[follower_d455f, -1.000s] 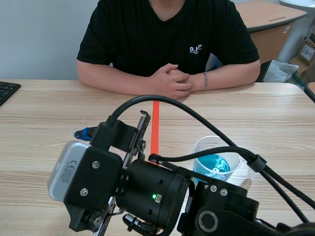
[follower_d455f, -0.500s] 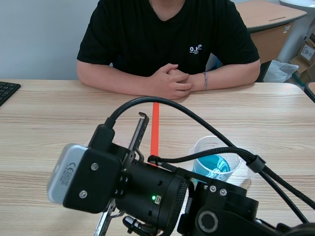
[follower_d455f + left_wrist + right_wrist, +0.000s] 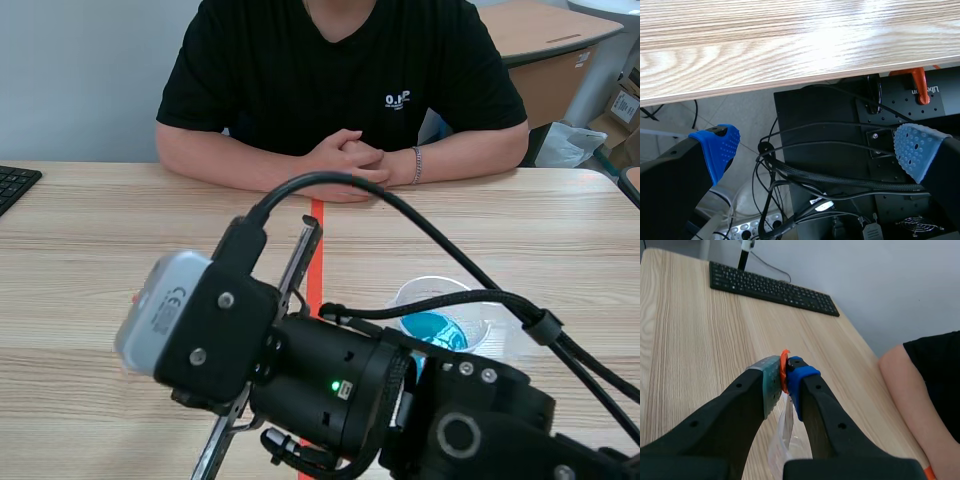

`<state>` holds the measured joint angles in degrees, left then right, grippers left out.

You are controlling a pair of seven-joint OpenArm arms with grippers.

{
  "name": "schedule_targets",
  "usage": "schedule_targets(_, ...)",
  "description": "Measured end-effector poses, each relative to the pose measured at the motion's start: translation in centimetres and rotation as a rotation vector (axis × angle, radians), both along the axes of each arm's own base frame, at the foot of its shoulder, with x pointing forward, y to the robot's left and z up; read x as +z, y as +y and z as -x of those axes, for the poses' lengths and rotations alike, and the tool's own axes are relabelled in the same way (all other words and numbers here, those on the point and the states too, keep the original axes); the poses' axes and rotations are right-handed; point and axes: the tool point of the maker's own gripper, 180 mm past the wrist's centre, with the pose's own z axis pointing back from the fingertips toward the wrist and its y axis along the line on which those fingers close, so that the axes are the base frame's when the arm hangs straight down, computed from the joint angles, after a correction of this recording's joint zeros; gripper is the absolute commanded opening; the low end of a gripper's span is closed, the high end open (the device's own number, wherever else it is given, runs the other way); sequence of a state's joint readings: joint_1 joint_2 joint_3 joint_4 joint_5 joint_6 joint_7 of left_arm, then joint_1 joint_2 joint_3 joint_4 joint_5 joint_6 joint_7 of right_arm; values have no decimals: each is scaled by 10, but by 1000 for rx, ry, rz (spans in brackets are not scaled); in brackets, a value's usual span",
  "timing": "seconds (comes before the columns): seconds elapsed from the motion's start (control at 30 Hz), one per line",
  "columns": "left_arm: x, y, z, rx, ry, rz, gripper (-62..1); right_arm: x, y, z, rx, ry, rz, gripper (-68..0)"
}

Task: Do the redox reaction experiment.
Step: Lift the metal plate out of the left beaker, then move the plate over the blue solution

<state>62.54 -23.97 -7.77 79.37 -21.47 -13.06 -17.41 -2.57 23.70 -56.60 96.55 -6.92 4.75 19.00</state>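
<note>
Your work surface is a light wood-grain table (image 3: 90, 240). Directly on it you will find a clear cup (image 3: 432, 290) of blue liquid right of the orange tape line (image 3: 316, 250), a black keyboard (image 3: 14, 185) at the left edge, and a person's clasped hands (image 3: 345, 160) on the far side.

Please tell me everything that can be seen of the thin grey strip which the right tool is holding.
The strip is thin and grey, like metal or plastic; which one, I cannot tell. Its orange top is pinched between the pads of the right tool. The grey part hangs under the fingertips, above the wooden table; whether it touches the table is not visible.
</note>
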Motion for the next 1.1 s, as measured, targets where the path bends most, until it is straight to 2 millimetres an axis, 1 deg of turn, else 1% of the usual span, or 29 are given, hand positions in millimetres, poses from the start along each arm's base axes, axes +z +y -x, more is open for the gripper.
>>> schedule_targets(0.13,-1,0,1,-1,6,-1,14,26,-8,-1,-2,-2,-50,-660)
schedule_targets(0.33,-1,0,1,-1,6,-1,14,47,-30,-23,-73,-8,-79,-660)
schedule_targets(0.43,-1,0,1,-1,6,0,14,49,-34,-24,-63,22,-66,-660)
schedule_targets(0.57,-1,0,1,-1,6,0,14,60,-40,-28,-76,59,-96,-660)
schedule_targets(0.73,-3,0,3,-3,24,-4,14,59,-50,-40,-120,149,-88,-660)
schedule_targets(0.8,-3,0,3,-3,26,-4,14,58,-51,-40,-111,177,-76,-660)
schedule_targets(0.9,-3,0,3,-3,25,-4,14,61,-54,-43,-117,200,-84,-660)
schedule_targets(1.0,-3,0,3,-3,25,-4,14,66,-59,-48,-136,200,-73,-660)
schedule_targets(1.1,-3,0,3,-3,20,-3,14,80,-65,-50,-138,176,-85,-660)
